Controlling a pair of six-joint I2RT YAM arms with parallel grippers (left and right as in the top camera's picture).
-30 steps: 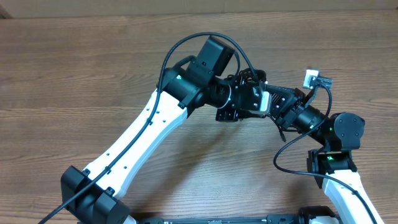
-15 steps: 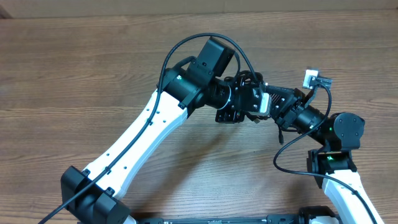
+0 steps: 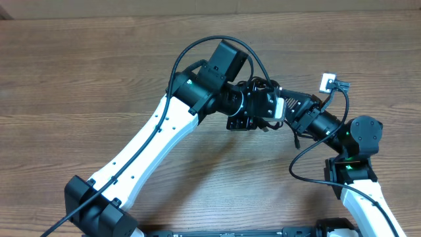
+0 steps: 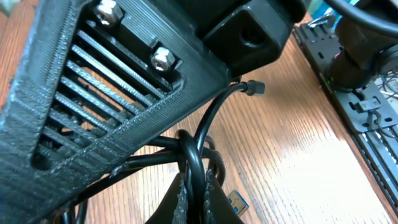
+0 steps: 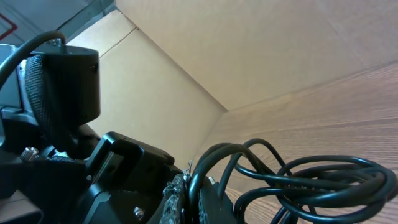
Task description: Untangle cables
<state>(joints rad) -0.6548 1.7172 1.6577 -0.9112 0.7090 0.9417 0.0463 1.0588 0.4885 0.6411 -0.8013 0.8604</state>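
Both arms meet nose to nose over the middle of the table (image 3: 79, 79).

Left gripper (image 4: 194, 194): closed hard, fingers pressed together on a couple of strands of the cables (image 5: 311, 180), which run up between them.

Right gripper (image 5: 186, 202): likewise closed, with cords coming out from between its fingers and spilling sideways in several overlapping loops.

The bundle therefore sits between the two hands, right where they meet. Whether any loop touches the wood, I cannot tell.

A small black plug end (image 4: 252, 88) sticks out free on one curved strand. A blue-tongued plug (image 4: 236, 201) shows just beside the left fingers.

Reading of it: two grips so close on one knot look like anchors, each hand fixing its side so the arms can draw apart and tease the loops open. (The wrists are crowded; the right hand's ribbed frame fills much of the left wrist view.)

Worry: each pinch seems to catch more than one strand, so pulling may tighten the tangle rather than free it.
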